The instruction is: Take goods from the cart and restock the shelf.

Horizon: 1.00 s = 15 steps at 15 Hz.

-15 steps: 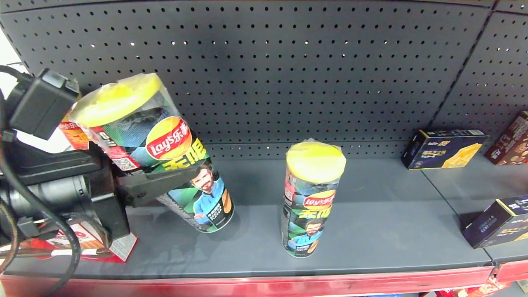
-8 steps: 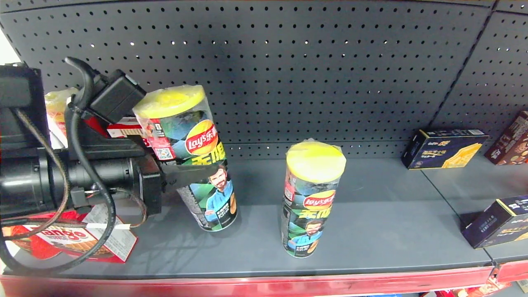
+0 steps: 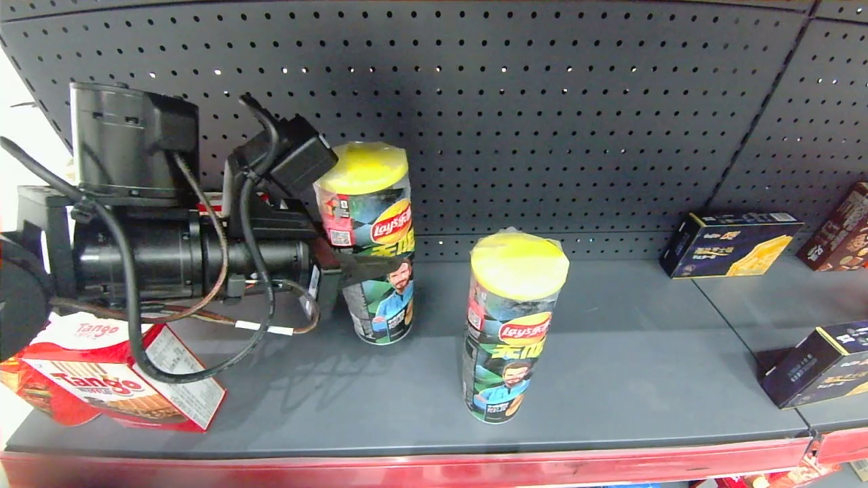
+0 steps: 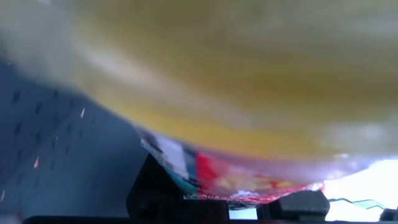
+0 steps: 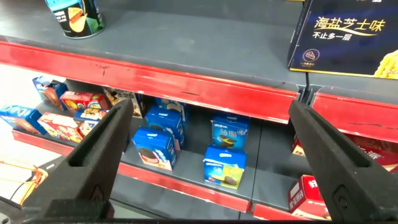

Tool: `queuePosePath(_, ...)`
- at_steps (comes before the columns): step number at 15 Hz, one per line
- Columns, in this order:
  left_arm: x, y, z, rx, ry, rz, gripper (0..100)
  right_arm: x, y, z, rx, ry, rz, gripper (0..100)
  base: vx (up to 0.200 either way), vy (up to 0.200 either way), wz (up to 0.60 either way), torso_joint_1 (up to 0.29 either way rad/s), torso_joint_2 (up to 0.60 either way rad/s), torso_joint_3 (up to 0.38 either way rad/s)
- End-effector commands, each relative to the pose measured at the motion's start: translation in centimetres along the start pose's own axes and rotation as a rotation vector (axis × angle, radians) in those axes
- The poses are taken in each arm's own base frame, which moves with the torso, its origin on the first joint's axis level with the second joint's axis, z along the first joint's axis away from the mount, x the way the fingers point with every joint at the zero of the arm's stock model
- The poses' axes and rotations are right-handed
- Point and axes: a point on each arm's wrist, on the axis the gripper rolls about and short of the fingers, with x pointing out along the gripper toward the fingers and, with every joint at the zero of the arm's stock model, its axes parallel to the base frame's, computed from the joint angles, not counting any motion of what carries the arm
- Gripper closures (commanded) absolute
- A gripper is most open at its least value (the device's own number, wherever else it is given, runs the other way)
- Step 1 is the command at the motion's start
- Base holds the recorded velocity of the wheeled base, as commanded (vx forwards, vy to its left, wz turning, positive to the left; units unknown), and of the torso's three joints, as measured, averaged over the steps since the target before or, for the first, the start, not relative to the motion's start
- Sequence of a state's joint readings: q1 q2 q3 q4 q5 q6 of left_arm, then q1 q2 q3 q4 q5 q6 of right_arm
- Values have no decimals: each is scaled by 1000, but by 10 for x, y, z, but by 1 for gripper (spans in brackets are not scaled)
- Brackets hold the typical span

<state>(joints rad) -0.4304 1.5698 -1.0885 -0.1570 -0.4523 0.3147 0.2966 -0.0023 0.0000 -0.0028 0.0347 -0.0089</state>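
Note:
My left gripper (image 3: 363, 266) is shut on a chip can (image 3: 369, 234) with a yellow lid, gripping it at mid-height. The can stands upright near the pegboard at the back of the grey shelf (image 3: 610, 379); whether its base touches the shelf I cannot tell. A second, identical chip can (image 3: 515, 325) stands free to its right, nearer the front edge. In the left wrist view the held can's yellow lid (image 4: 249, 74) is very close above its label (image 4: 249, 183). My right gripper (image 5: 214, 165) is open and empty, low in front of the shelf's red edge (image 5: 186, 78).
A red wafer box (image 3: 122, 386) lies at the shelf's front left. Dark snack boxes (image 3: 732, 244) (image 3: 814, 366) stand at the right. Below, a lower shelf holds several blue cookie boxes (image 5: 155, 140). Free shelf room lies between the free can and the dark boxes.
My left arm has carried the can rightward and toward the back of the shelf. The can has gone from tilted to upright. The other can has not moved.

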Motion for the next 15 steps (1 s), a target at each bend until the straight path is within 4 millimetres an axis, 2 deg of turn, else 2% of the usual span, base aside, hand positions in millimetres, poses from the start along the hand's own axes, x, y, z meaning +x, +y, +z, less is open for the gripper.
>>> queuePosePath(1, 23, 11, -3, -4, 10, -16, 100, 0, 0, 0, 0, 2, 2, 0, 0, 0, 0, 0, 0, 0)
queuePosePath(11, 75, 36, 0, 1, 2, -22, 100, 0, 0, 0, 0, 2, 2, 0, 0, 0, 0, 0, 0, 0)
queuePosePath(15, 86, 38, -3, -5, 6, -30, 100, 0, 0, 0, 0, 2, 2, 0, 0, 0, 0, 0, 0, 0)
